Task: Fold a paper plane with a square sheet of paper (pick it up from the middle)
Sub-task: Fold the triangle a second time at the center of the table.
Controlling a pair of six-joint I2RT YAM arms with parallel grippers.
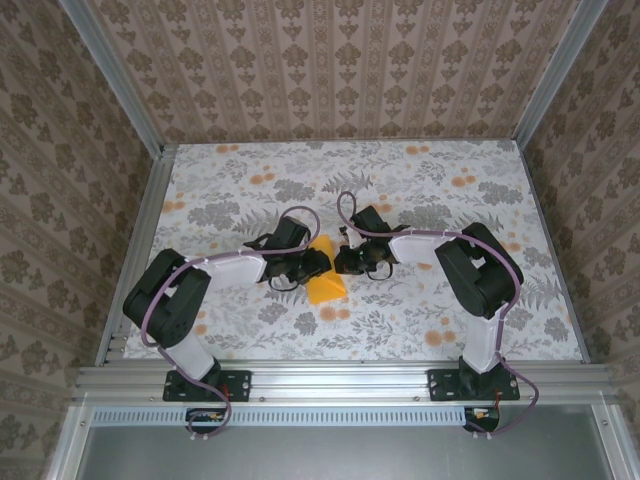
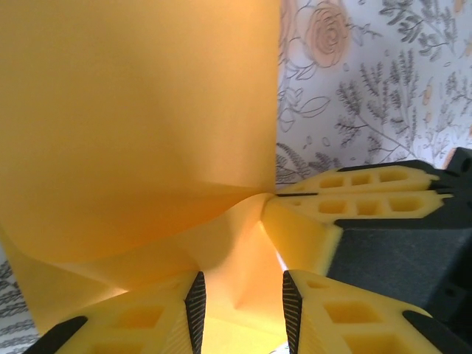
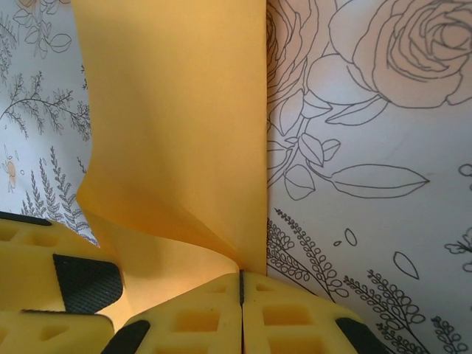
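The square sheet of paper, bright orange-yellow, lies at the table's middle between both grippers, bent up along one side. My right gripper is shut on its edge. In the right wrist view the paper curls out of the closed seam of that gripper. My left gripper is at the sheet's left side. In the left wrist view it stands open, and a creased bulge of the paper lies loose in the gap between the pads. The right gripper's fingers show there too, closed on the paper's corner.
A floral tablecloth covers the table. Patterned walls enclose it at the back and on both sides. An aluminium frame rail runs along the near edge by the arm bases. Metal posts stand at the back corners.
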